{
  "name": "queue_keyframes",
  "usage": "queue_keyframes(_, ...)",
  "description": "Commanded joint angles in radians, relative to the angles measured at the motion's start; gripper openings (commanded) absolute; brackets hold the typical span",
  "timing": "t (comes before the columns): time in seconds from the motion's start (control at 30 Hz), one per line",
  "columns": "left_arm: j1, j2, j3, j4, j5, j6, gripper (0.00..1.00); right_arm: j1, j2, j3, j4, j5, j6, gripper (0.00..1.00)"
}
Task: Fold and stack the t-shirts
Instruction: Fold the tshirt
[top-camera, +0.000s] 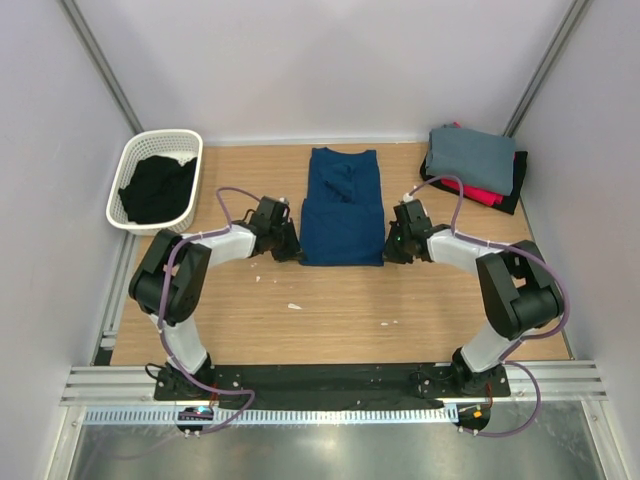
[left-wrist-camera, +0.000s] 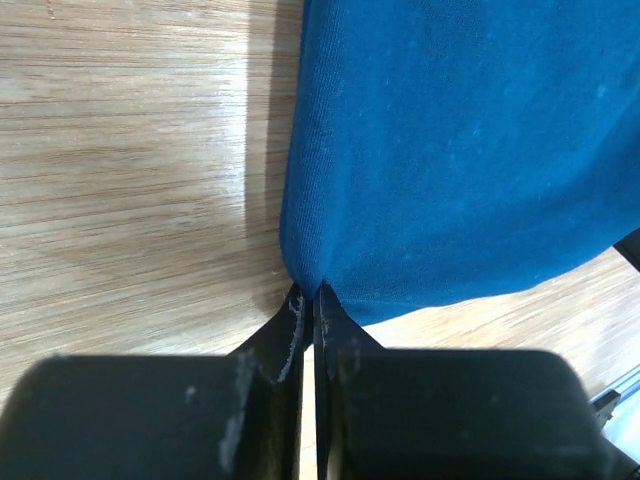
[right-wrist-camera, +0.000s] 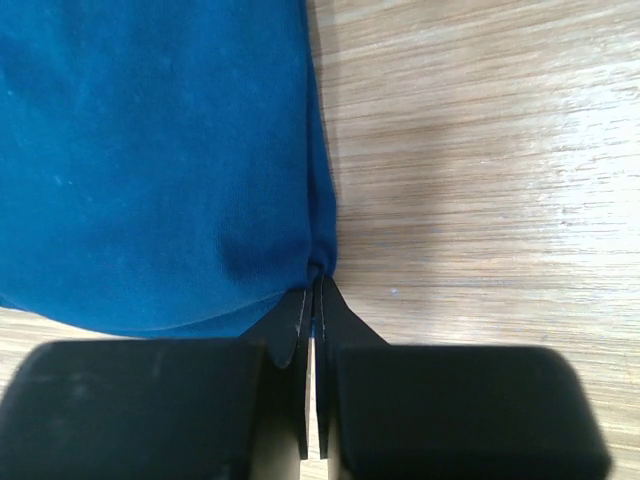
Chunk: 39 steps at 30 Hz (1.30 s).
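A navy blue t-shirt (top-camera: 342, 205) lies on the table as a long narrow strip, sides folded in, collar toward the back. My left gripper (top-camera: 289, 245) is shut on its near left corner; in the left wrist view the cloth (left-wrist-camera: 450, 150) bunches right at the pinched jaw tips (left-wrist-camera: 312, 292). My right gripper (top-camera: 393, 243) is shut on the near right corner, with the blue cloth (right-wrist-camera: 150, 150) gathered at its tips (right-wrist-camera: 317, 277). Folded grey (top-camera: 472, 155), red (top-camera: 480, 193) and black (top-camera: 515, 178) t-shirts sit stacked at the back right.
A white laundry basket (top-camera: 140, 156) with dark clothing (top-camera: 160, 187) in it stands at the back left. Pale walls close in on three sides. A metal rail runs along the table's near edge by the arm bases (top-camera: 330, 380). Small white specks (top-camera: 294, 306) lie on the wood.
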Motion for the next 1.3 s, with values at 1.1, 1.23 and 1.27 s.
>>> queue_keyframes(1.1, -0.468, -0.845, -0.057, -0.779, -0.493, -0.359, 0.00, 0.300, -0.891, -0.028, -0.714, 0.143, 0.366, 0.01)
queue_keyframes(1.23, -0.436, -0.805, -0.019, -0.745, -0.509, -0.324, 0.00, 0.300, -0.822, 0.035, -0.702, 0.213, 0.323, 0.01)
queue_keyframes(1.27, -0.411, -0.802, -0.019, -0.735, -0.509, -0.321, 0.00, 0.300, -0.801, 0.049, -0.695, 0.264, 0.313, 0.01)
